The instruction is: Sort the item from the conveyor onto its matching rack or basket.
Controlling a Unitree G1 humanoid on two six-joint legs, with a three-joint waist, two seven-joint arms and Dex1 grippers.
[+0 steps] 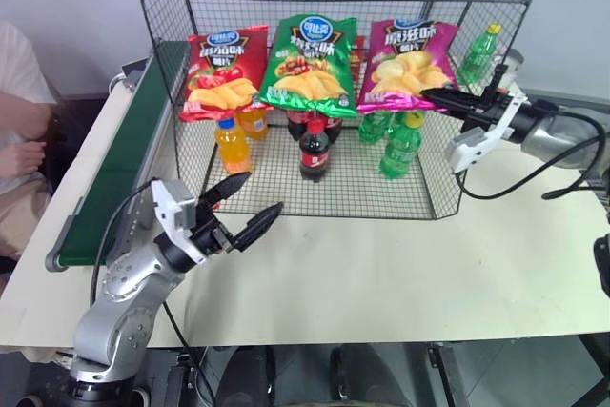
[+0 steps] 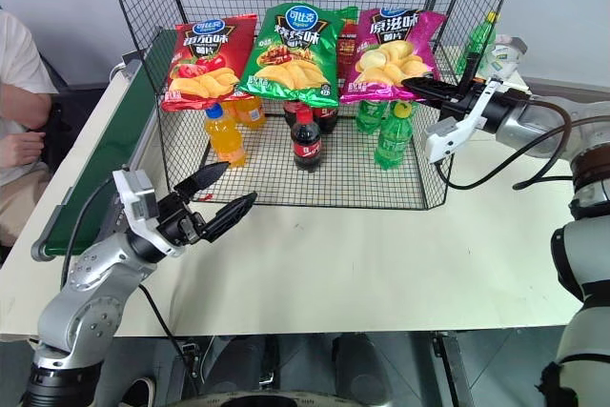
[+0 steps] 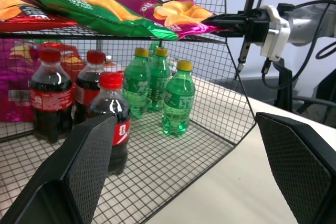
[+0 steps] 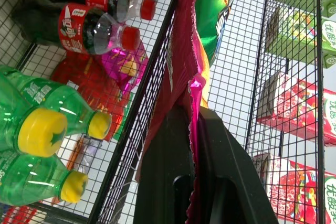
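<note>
We note the black wire rack (image 1: pixel 162 64) standing at the back edge of the table (image 1: pixel 381 274), with the conveyor (image 1: pixel 114 178) running along the table's left edge, bare of goods on the belt we can see. The green crisp bag (image 1: pixel 310 64) already lies on the rack's middle tier, between a red crisp bag (image 1: pixel 224 71) and the magenta crisp bag (image 1: pixel 410 62) to sort, its lower edge overhanging the front wire. The right gripper (image 2: pixel 419 89) is clenched on the magenta bag's corner seam at the tier's right end, as the right wrist view shows plainly. Our main worry: a pull or twist there could drag the magenta bag off the tier, and since it appears to touch the green bag, that one could slide forward too and drop onto the bottles (image 1: pixel 315 150) beneath. A lesser risk is the gripper snagging the rack's mesh. The left gripper (image 1: pixel 246 209) hangs with fingers spread wide and empty over the table near the rack's front left corner.
</note>
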